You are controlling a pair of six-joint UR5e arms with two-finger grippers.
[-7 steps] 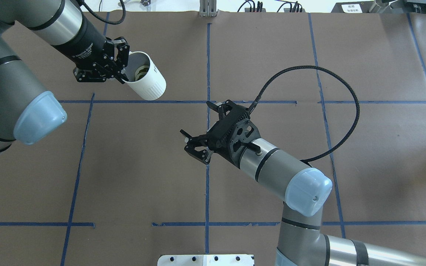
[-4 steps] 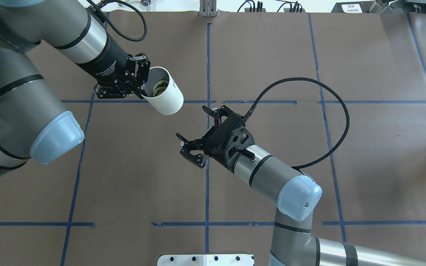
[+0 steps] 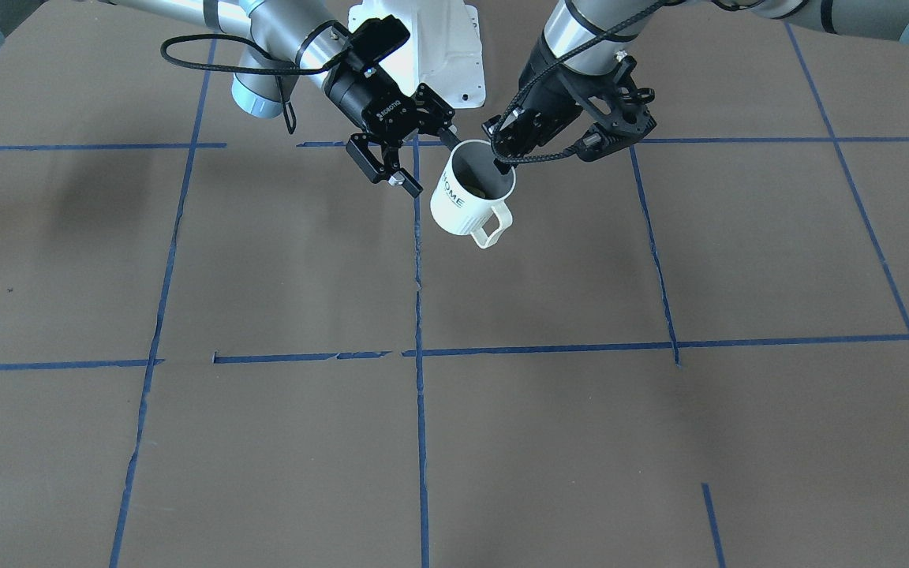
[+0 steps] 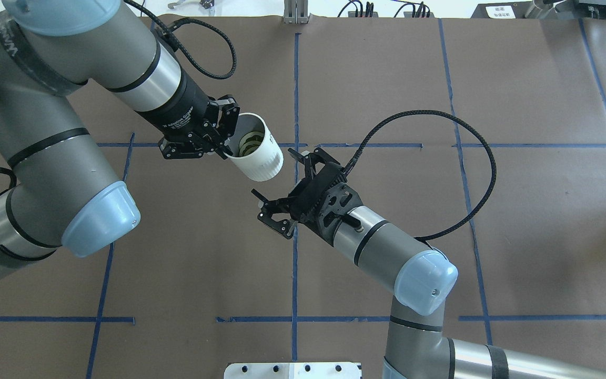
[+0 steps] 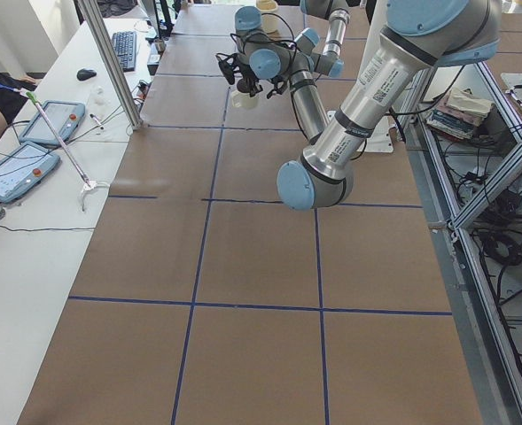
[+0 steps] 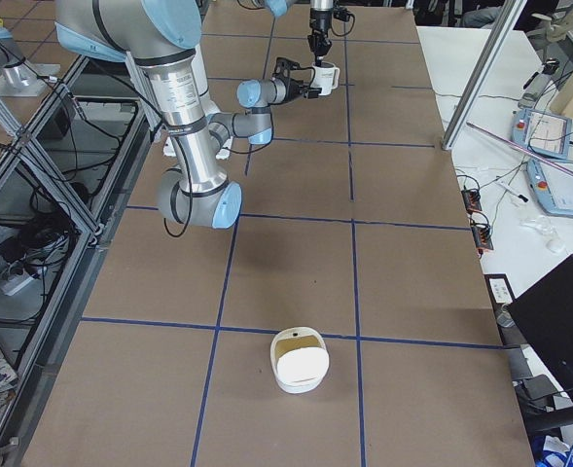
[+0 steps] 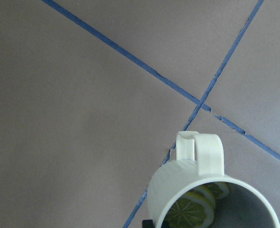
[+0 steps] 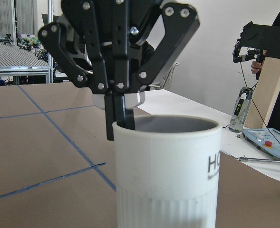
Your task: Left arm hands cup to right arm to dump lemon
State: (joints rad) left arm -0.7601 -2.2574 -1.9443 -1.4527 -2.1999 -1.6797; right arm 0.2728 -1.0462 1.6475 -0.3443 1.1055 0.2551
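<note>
On my feeds the left gripper [image 4: 228, 141] was clamped on the rim of the cup [image 4: 262, 159], one of its fingers [image 8: 122, 113] reaching down inside the mouth and the other pressed against the outer wall. The cup hung clear of the worktop [image 4: 440, 237], tilted, over the crossing of the blue tape lines [image 4: 295, 79]. Its squarish handle pointed away from the robot's base, and the dark lettering faced the right arm's side.

Through the left wrist camera I looked straight into the grey inside and saw the lemon [image 7: 194, 210], pale yellow-green slices lying against the wall below the handle.

The right gripper [image 4: 275, 173] had its fingers spread wide, holding nothing. It sat just beside the cup with its mouth turned toward the ribbed wall. I couldn't tell whether the nearer fingertip touched the mug. The right wrist camera showed the cup filling the middle of its view.

A white container [image 6: 301, 362] stood on the worktop well apart from both arms.
</note>
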